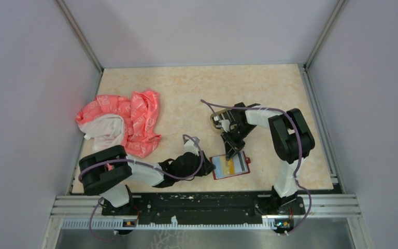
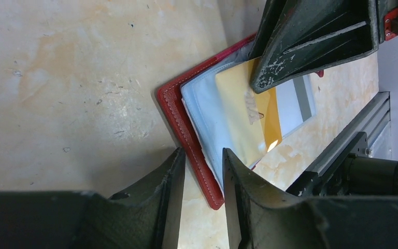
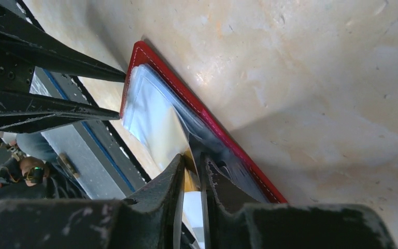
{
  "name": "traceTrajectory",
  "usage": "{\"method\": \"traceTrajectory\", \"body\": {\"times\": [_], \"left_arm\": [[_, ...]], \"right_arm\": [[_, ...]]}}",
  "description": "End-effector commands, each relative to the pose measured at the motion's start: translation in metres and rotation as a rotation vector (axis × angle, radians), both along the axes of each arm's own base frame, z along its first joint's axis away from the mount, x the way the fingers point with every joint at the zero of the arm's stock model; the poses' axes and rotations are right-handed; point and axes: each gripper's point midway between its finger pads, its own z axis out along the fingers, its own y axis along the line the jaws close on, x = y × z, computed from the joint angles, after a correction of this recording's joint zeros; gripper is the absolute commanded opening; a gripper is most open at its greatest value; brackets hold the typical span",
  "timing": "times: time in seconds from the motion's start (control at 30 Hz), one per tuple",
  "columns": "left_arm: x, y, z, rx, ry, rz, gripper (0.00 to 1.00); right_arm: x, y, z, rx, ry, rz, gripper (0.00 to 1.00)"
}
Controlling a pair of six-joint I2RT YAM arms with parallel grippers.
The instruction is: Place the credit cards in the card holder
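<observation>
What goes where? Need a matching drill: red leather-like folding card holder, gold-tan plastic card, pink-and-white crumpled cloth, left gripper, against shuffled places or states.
1. red leather-like folding card holder
2. gold-tan plastic card
3. pink-and-white crumpled cloth
4. left gripper

A. bunched at the left side of the table
B. open and flat at the table's near edge
C. on the holder's pale sleeves, tip of the right gripper over it
D. jaws apart, straddling the holder's red edge

Pairs: 1-B, 2-C, 3-A, 4-D.
</observation>
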Motion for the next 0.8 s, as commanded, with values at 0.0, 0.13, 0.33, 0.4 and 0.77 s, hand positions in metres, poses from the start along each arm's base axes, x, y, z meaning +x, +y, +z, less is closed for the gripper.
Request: {"method": "traceTrajectory", "body": {"times": [0.0,0.13,0.33,0.4,0.77], "left_arm": [[0.0,0.017,-0.007,0.084,-0.024,0.004,0.41],[-0.005,0.018,0.018,0.05,-0.075,-0.052,0.44],[-0.021,-0.016,0.067,-0.07,-0.159,-0.187,0.44],[-0.024,-0.037,0.077,-0.079,-0.181,-0.213,0.44],[-0.005,-0.098,0.05,0.095,-0.154,-0.155,0.42]], "right_arm": [[0.014,0.004,-0.005,-0.001,-0.077,0.027,0.19],[0.016,0.006,-0.001,0.015,-0.104,0.023,0.2],[0.019,0.009,0.003,0.033,-0.127,0.022,0.23],[0.018,0.008,0.002,0.034,-0.122,0.023,0.23],[0.016,0.008,0.001,0.037,-0.118,0.025,0.23]]}}
